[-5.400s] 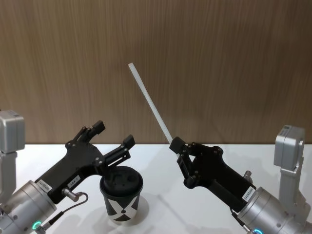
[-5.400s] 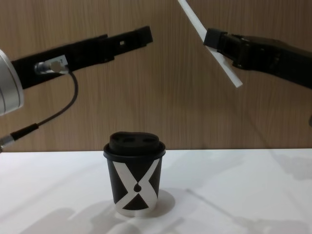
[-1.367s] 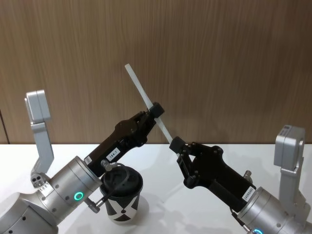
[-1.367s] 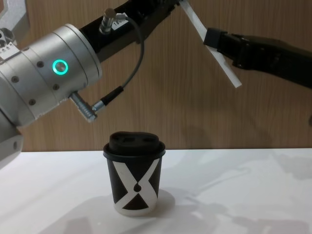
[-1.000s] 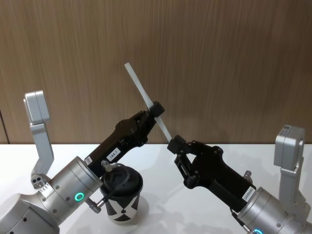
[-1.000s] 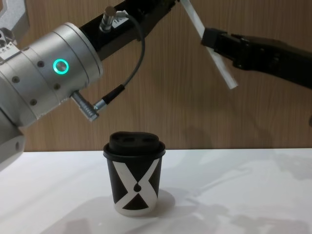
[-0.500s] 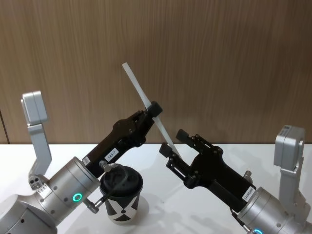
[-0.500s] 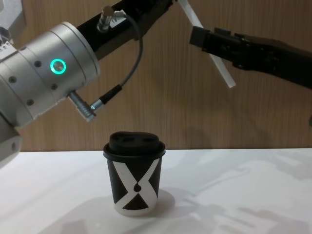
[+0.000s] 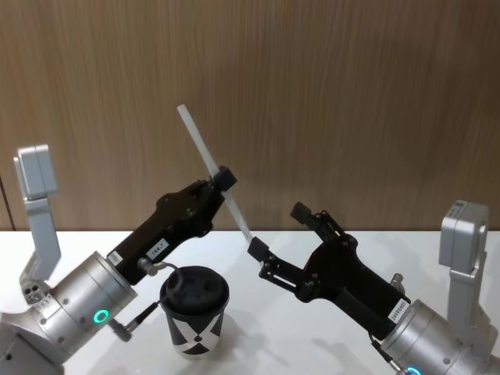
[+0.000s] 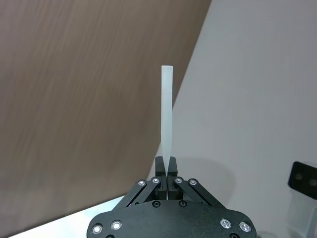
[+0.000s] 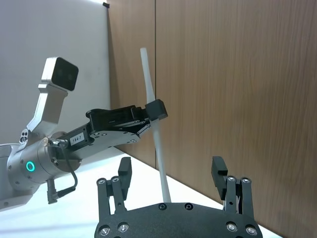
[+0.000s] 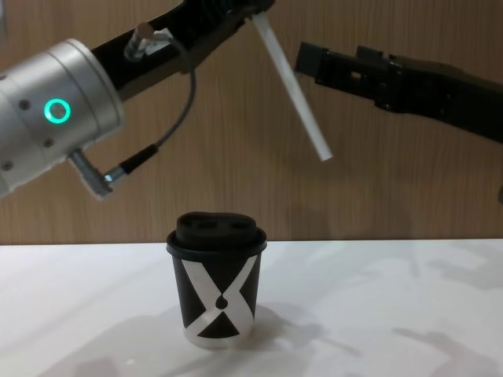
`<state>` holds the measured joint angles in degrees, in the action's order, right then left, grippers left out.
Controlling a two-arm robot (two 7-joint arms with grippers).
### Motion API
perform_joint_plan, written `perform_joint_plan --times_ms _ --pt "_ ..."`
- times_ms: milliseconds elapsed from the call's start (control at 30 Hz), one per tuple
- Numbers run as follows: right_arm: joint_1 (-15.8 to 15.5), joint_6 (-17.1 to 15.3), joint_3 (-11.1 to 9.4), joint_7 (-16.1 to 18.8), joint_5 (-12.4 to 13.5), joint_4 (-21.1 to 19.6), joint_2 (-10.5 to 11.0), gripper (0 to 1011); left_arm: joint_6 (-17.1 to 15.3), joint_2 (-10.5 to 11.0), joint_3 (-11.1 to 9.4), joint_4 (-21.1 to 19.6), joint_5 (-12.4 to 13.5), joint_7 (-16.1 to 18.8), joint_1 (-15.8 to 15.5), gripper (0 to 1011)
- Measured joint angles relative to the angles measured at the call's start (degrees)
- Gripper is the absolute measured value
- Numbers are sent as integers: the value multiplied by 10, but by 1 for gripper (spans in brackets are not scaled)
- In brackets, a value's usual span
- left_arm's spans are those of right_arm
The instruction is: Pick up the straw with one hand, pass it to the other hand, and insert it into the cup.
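Left gripper (image 9: 223,180) clamped tight on straw (image 9: 205,155), gripping about mid-length. Straw tilted, upper end above jaws, lower end hanging free. Right gripper (image 9: 278,230) jaws spread wide; in right wrist view straw's lower part runs between them, clear of both fingers. Cup (image 12: 218,292) upright on table (image 12: 409,314), lid on, below left jaws.

Head high, chest low; both share cup (image 9: 194,311).
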<state>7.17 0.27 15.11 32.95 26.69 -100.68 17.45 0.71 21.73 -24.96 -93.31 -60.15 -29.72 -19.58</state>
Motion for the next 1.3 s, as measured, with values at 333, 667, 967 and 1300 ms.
perform_joint_plan --times_ms 333,667,967,1300 --pt "0 0 0 0 0 0 0 1001 -1 32 7 -19 34 38 9 7" --pt "0 0 0 0 0 0 0 1001 -6 61 14 -39 74 74 21 8" --pt "0 0 0 0 0 0 0 1001 -6 70 21 -44 91 86 28 8" --pt "0 0 0 0 0 0 0 1001 2 63 24 -31 97 83 29 8"
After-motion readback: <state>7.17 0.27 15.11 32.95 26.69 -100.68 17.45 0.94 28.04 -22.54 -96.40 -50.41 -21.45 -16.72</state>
